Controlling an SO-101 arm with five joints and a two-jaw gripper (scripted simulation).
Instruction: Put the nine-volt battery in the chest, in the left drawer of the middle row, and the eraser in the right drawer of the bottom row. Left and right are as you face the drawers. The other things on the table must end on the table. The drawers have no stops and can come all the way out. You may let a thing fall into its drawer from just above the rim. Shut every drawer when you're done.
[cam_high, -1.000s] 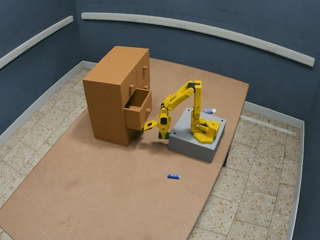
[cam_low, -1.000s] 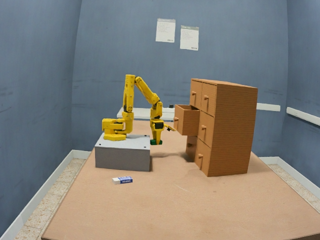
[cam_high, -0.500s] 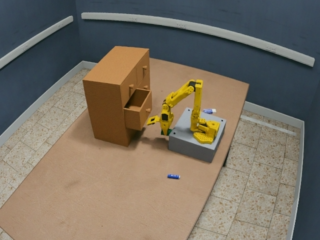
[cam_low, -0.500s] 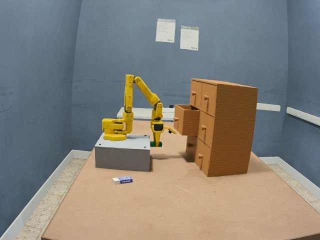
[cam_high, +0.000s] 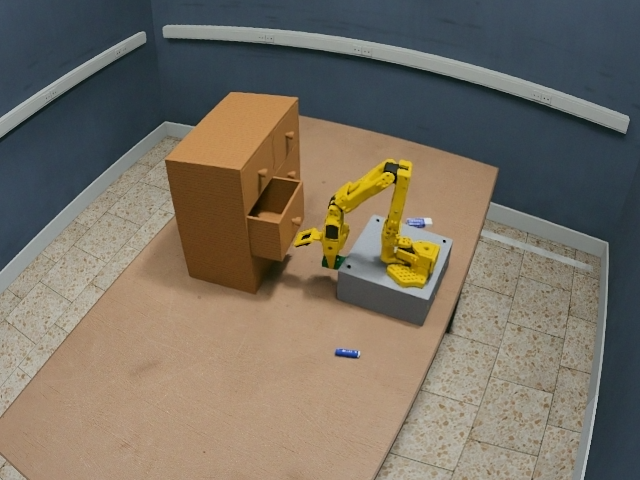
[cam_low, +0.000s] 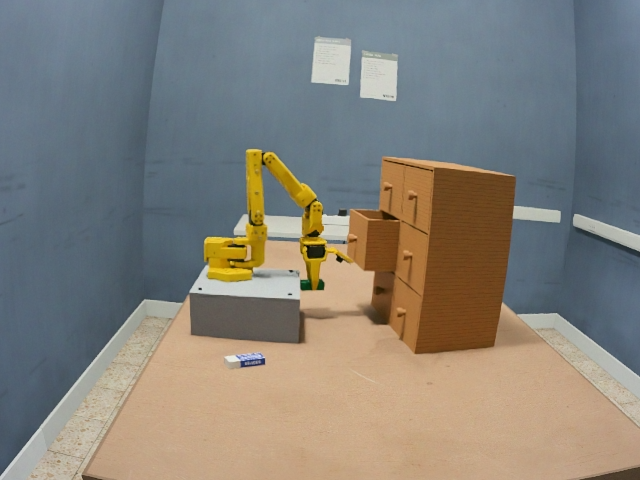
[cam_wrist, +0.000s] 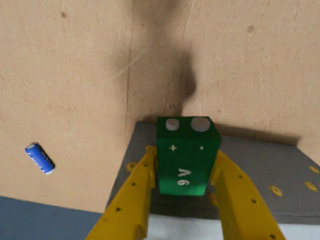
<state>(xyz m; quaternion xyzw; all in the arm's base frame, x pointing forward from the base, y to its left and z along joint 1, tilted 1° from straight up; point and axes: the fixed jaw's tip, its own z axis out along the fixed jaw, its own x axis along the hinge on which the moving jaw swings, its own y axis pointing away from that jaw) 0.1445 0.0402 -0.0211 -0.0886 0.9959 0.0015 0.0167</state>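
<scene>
Dark blue walls close round a tan worktop (cam_high: 217, 372) (cam_low: 372, 413) (cam_wrist: 90, 60), with speckled floor tiles (cam_high: 460, 413) (cam_low: 77, 351) beyond its edges. The hand (cam_high: 332, 260) (cam_low: 313, 285) (cam_wrist: 185, 172) points downward, its fingers parted by just the width of the green nine-volt battery (cam_high: 325, 262) (cam_low: 319, 284) (cam_wrist: 182, 165) and closed on its sides. In the wrist view the battery's two terminals and its "9V" marking show. It is held above the worktop, right beside the grey block (cam_high: 387, 289) (cam_low: 245, 315) (cam_wrist: 260, 175) that carries the yellow arm (cam_high: 361, 190) (cam_low: 285, 178). Facing the hand is the wooden chest (cam_high: 211, 217) (cam_low: 465, 258); its left middle drawer (cam_high: 266, 237) (cam_low: 379, 245) is pulled out, while its other drawers look shut. On the worktop near the block lies the eraser (cam_high: 417, 222) (cam_low: 245, 360), in a blue-and-white sleeve. A blue cylindrical battery (cam_high: 347, 353) (cam_wrist: 40, 158) lies on its side on the worktop, away from the block's other side.
</scene>
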